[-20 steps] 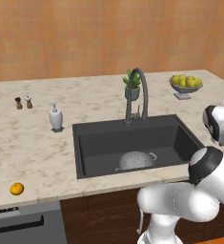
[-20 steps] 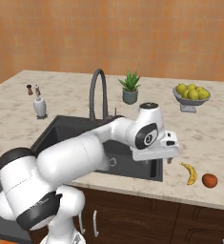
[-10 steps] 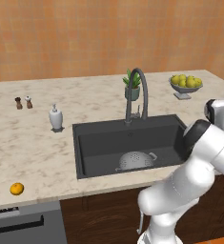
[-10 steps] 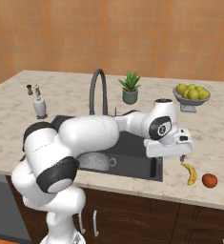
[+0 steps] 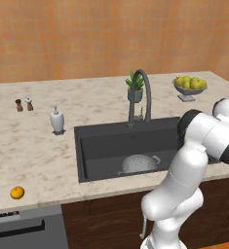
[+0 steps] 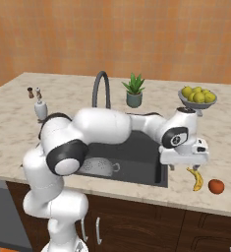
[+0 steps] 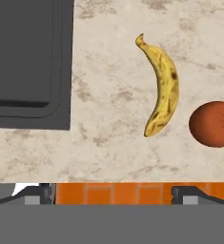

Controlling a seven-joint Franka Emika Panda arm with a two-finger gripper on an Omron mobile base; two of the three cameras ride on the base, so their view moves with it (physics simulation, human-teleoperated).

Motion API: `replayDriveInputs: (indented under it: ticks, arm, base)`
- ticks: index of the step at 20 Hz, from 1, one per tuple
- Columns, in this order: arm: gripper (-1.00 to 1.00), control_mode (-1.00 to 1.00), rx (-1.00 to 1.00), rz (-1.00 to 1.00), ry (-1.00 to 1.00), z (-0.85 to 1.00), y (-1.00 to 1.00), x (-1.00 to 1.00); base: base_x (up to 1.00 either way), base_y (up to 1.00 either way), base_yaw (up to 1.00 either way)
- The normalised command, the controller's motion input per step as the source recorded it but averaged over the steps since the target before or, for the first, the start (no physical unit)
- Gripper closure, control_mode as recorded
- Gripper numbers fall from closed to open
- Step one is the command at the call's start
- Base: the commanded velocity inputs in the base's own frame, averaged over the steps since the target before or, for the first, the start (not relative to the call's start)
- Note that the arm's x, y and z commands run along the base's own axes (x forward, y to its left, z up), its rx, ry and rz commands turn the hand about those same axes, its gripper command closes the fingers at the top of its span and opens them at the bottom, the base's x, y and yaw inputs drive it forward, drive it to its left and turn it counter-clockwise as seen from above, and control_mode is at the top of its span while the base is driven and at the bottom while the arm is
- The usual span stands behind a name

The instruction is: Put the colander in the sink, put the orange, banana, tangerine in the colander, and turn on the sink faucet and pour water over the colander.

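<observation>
With the colander [image 6: 98, 167] already seated in the sink [image 6: 141, 162], the gripper [image 6: 184, 168] hangs released and empty above the desk [image 6: 225, 147], just beside the banana [image 6: 196, 179], which lies flat near the sink's right rim with a round orange fruit [image 6: 216, 186] close alongside. For a clean pick, centre over the banana's thick middle, align the jaws across its narrow width, then descend straight so neither finger nudges the neighbouring fruit.
</observation>
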Motion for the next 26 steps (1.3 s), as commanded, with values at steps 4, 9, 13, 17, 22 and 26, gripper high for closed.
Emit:
replayDriveInputs:
  ticks: [4, 9, 13, 17, 22, 26]
  arm:
    - [-1.0, -1.0, 0.1, 0.0, -0.07, -0.3, -0.12, 0.31]
    - [-1.0, -1.0, 0.0, 0.0, -0.03, -0.23, -0.26, 0.24]
    - [-1.0, -1.0, 0.0, 0.0, 0.03, -0.17, -0.37, 0.18]
    - [-1.0, -1.0, 0.0, 0.0, 0.02, -0.14, -0.21, 0.13]
    - [-1.0, -1.0, 0.0, 0.0, -0.01, -0.17, -0.06, 0.07]
    - [-1.0, -1.0, 0.0, 0.0, -0.01, -0.23, 0.02, 0.02]
  base:
    - [0.0, 0.0, 0.0]
    - [0.0, 0.0, 0.0]
    - [0.0, 0.0, 0.0]
    - [0.0, 0.0, 0.0]
    - [0.0, 0.0, 0.0]
    - [0.0, 0.0, 0.0]
